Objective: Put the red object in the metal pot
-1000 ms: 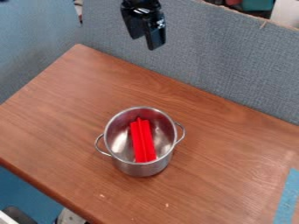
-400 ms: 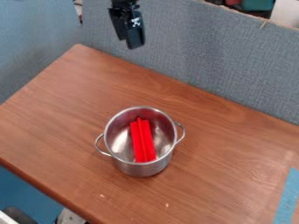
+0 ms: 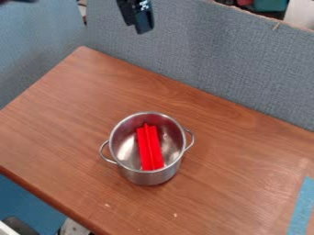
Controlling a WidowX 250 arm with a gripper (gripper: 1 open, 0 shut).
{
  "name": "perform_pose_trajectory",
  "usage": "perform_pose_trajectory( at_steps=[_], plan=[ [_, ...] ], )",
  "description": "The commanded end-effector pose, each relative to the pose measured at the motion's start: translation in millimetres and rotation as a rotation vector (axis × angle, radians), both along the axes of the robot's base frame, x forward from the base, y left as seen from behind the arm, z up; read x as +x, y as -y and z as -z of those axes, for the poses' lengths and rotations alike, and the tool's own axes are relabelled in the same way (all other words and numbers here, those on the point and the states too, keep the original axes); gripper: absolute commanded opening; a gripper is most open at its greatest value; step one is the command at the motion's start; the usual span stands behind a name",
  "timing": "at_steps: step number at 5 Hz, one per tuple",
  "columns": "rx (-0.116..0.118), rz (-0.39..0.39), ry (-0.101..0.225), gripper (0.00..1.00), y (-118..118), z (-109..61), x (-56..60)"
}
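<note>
With the red object [image 3: 150, 147] inside the metal pot [image 3: 149, 150] and the gripper [image 3: 138, 13] closed above the table's far edge, only a careless descent could tip the pot.

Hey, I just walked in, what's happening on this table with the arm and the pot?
Nothing is being handled right now. The red object lies inside the metal pot, which stands on the wooden table. The arm's gripper is high above the table's far edge, well clear of the pot, with its fingers closed and nothing in them. Judging by how things lie, the placing looks done.
</note>
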State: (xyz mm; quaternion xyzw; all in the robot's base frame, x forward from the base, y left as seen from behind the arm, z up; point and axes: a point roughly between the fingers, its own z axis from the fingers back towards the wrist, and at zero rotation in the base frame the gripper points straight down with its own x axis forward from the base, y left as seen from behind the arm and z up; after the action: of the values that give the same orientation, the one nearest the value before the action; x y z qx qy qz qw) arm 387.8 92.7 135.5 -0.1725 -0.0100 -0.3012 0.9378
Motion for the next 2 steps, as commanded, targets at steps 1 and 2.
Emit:
perform_pose_trajectory(
  at_steps=[1, 2],
  plan=[
    [-0.039, 0.197, 0.077, 1.00, 42, -7.4, -15.5],
    [-0.052, 0.369, 0.079, 1.00, 92, 11.1, -28.0]
  ],
)
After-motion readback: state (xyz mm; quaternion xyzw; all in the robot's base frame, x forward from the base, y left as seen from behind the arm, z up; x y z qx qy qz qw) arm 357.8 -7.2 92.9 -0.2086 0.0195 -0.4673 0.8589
